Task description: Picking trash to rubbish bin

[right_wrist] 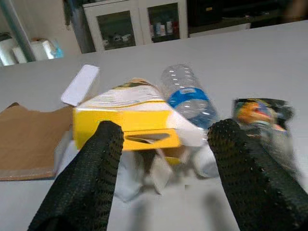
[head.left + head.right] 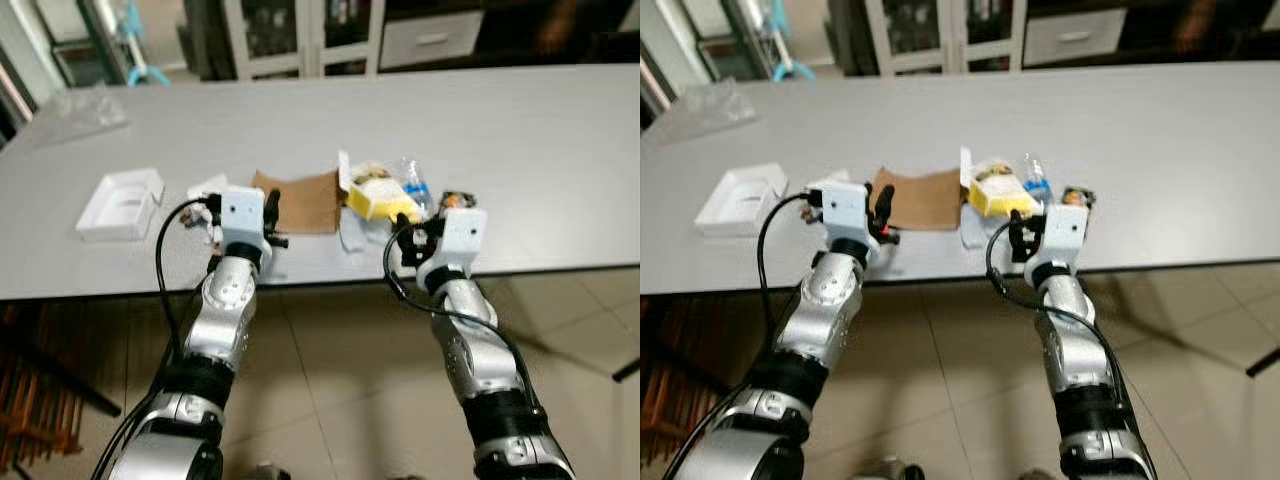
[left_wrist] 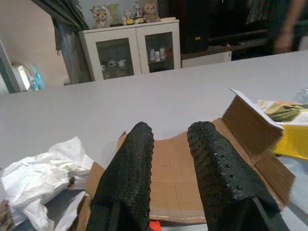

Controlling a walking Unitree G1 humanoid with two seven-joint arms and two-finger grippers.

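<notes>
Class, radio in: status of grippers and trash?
Left gripper open over flattened cardboard. Right gripper open before yellow box and plastic bottle. Nothing held.

Both arms forward, left gripper and right gripper fingers parted.

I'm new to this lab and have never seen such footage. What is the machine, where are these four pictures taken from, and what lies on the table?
It is a humanoid robot with two silver arms. Two pictures come from its head, two from its wrists. The left gripper, open, hovers over flat brown cardboard beside crumpled white paper. The right gripper, open and holding nothing, faces a yellow box, a plastic bottle and a dark wrapper. A white tray lies farther left on the grey table.
</notes>
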